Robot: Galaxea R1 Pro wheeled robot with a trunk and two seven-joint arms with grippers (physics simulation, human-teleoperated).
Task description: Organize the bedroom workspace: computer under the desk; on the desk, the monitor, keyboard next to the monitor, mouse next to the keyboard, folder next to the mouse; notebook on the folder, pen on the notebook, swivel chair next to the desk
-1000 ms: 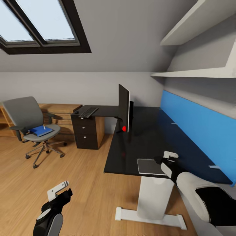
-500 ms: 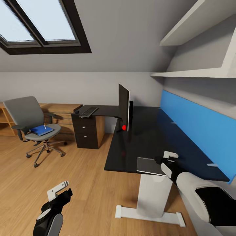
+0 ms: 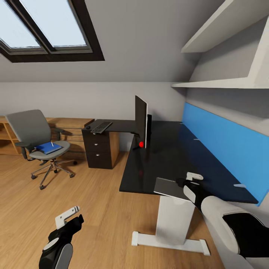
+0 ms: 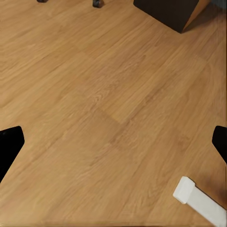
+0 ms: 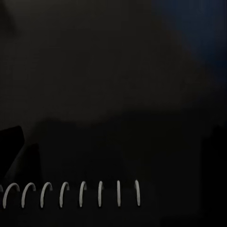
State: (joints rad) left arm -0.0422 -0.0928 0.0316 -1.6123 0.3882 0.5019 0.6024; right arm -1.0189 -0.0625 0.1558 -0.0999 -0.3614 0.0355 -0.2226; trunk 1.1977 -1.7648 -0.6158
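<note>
The desk [image 3: 175,157], glossy black and L-shaped, carries the monitor [image 3: 141,121] upright near its inner corner, with the keyboard [image 3: 101,127] and the small dark mouse [image 3: 87,127] on the far wing above the drawer unit [image 3: 98,151]. The swivel chair [image 3: 35,140] stands well apart from the desk on the wood floor [image 3: 56,194], with the blue folder [image 3: 48,148] lying on its seat and a thin white stick, probably the pen [image 3: 52,144], on top of it. The notebook [image 3: 169,188] sits at the near desk edge, slightly tilted, its corner overhanging; in the right wrist view its spiral binding [image 5: 71,193] lies just ahead of the fingers. The right gripper [image 3: 184,182] meets the notebook's edge and appears clamped on it, though the contact itself is too dark to confirm. The left gripper [image 3: 68,217] hangs low over bare floor, jaws parted, holding nothing. Main risk, as a judgement: the notebook is thin and held by one edge, so it could slip out or sag and catch the desk lip on lifting. Second: its destination is on top of the folder, which is not yet on the desk, so setting it down now may force a re-stack. Third: the pen may roll off the folder when it is lifted from the chair.
</note>
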